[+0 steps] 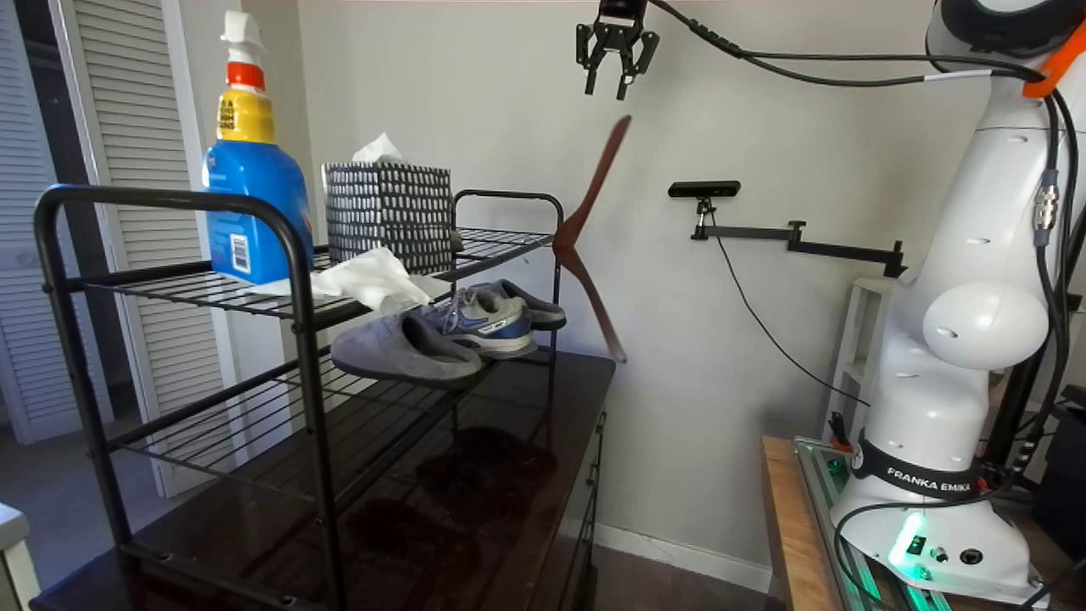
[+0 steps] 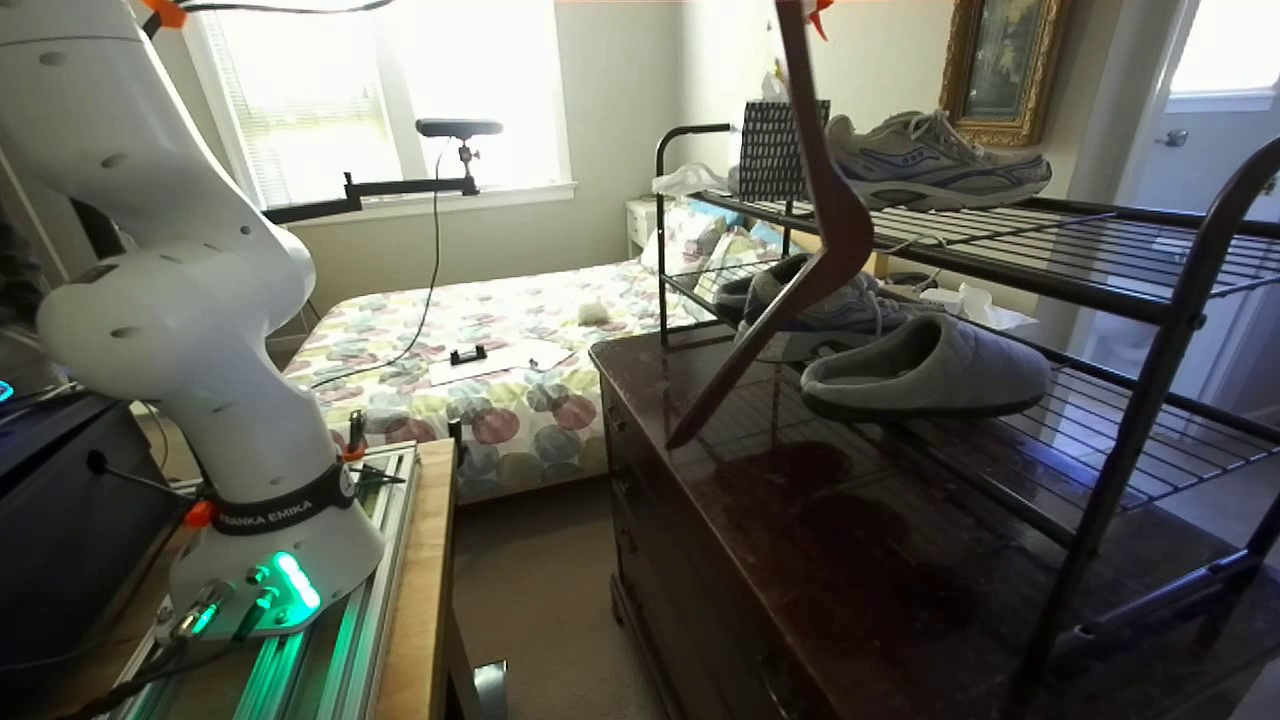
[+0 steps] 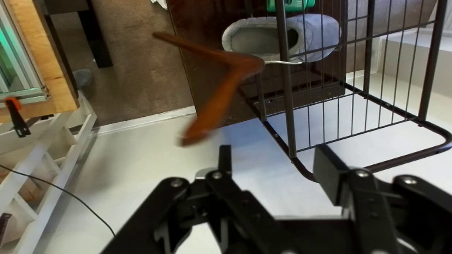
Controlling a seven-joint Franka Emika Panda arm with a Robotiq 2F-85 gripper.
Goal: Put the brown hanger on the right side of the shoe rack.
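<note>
At the shoe rack, far right, in an exterior view, the hanger sits below the wide-spread, empty gripper. In an exterior view, the hanger partly hides the tissue box. Wrist view: its hook crosses the rail, probably bearing the weight.

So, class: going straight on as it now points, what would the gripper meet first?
Probably the brown hanger, its upper tip showing below the gripper in an exterior view; but depth is unclear, and the wrist view shows that tip off to one side.
</note>
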